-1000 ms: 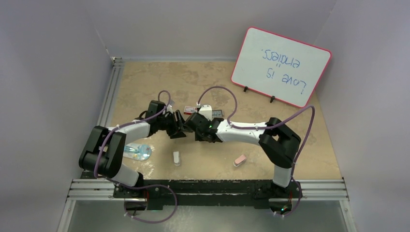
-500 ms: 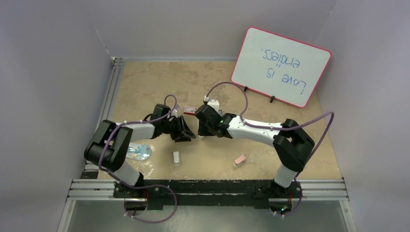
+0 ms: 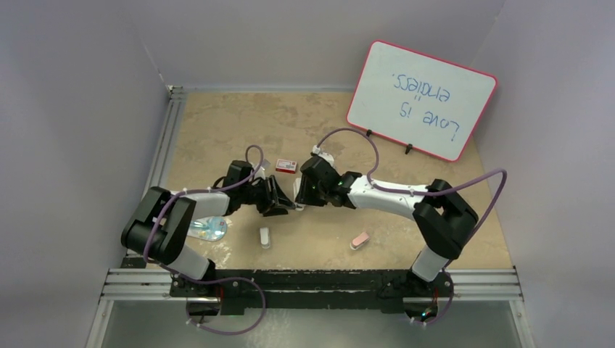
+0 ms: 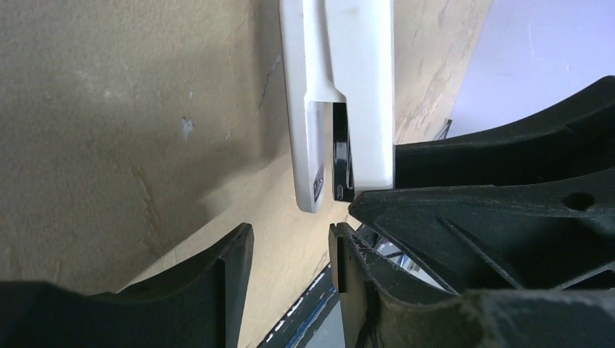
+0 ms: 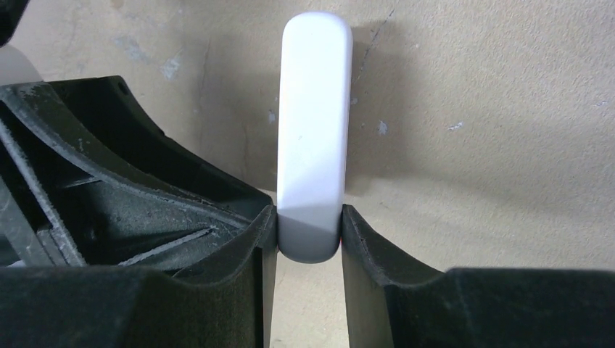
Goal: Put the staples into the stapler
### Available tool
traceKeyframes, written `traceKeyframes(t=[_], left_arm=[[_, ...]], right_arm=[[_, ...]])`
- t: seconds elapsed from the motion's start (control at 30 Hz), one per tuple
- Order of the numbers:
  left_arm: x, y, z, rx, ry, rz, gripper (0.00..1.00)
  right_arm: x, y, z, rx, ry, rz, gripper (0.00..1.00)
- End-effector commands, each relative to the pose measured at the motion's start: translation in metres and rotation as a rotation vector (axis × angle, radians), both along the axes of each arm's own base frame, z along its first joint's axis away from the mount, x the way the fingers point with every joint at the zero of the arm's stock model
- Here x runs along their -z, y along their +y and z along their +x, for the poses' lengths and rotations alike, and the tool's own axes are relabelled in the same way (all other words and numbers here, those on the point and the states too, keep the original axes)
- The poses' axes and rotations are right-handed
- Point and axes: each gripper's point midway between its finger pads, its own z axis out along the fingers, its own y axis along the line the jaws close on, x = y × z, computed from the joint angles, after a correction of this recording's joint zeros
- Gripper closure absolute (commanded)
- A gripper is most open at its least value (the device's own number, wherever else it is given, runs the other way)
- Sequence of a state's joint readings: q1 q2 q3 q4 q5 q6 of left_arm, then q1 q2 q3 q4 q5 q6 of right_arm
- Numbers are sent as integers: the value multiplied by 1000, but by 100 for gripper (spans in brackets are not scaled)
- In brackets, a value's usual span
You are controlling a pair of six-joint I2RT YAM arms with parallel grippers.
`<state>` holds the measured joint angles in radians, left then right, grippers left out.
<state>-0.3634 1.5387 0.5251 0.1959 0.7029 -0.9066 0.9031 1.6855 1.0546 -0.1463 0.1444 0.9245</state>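
One stapler (image 5: 313, 109), clamped in right gripper (image 5: 308, 225), points lengthwise straight out from it; left gripper (image 4: 290, 239) gapes alongside; tan table (image 3: 217, 123), grey walls (image 3: 72, 109)

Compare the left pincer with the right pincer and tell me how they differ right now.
The right pincer is shut on the end of a white rounded plastic stapler; the left pincer is open, with nothing between its black fingers. In the top view the right pincer points leftward, the left pincer rightward. Both sit low over the tan table, tips nearly meeting.
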Motion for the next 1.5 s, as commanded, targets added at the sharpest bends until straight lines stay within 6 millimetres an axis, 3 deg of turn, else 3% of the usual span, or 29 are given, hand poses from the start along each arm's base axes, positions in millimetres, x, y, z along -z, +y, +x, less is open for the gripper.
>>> traceKeyframes(t=[0.0, 0.23, 0.43, 0.53, 0.67, 0.87, 1.07, 1.37, 1.47], left_arm=[[-20, -11, 6, 18, -69, -75, 57], [-22, -18, 9, 20, -62, -111, 67], [-20, -17, 7, 33, -74, -98, 87], [-14, -10, 6, 39, -105, -42, 100], [-9, -5, 6, 60, -138, 14, 100], [-8, -6, 7, 89, -155, 25, 100], [3, -12, -6, 151, -104, 42, 100], [13, -19, -14, 179, -56, 42, 100], [18, -17, -15, 175, -40, 56, 100]], right_arm=[[-40, 18, 7, -2, -36, 168, 80], [-44, 21, 4, -17, -14, 215, 80], [-50, 17, 7, -8, -17, 231, 80], [-55, 3, 18, 13, -37, 212, 81], [-67, -19, 36, 20, -74, 214, 81], [-72, -30, 52, 15, -96, 196, 81], [-80, -44, 90, 68, -162, 119, 79], [-66, -40, 140, 112, -233, -8, 74], [-62, -32, 145, 86, -246, 0, 71]])
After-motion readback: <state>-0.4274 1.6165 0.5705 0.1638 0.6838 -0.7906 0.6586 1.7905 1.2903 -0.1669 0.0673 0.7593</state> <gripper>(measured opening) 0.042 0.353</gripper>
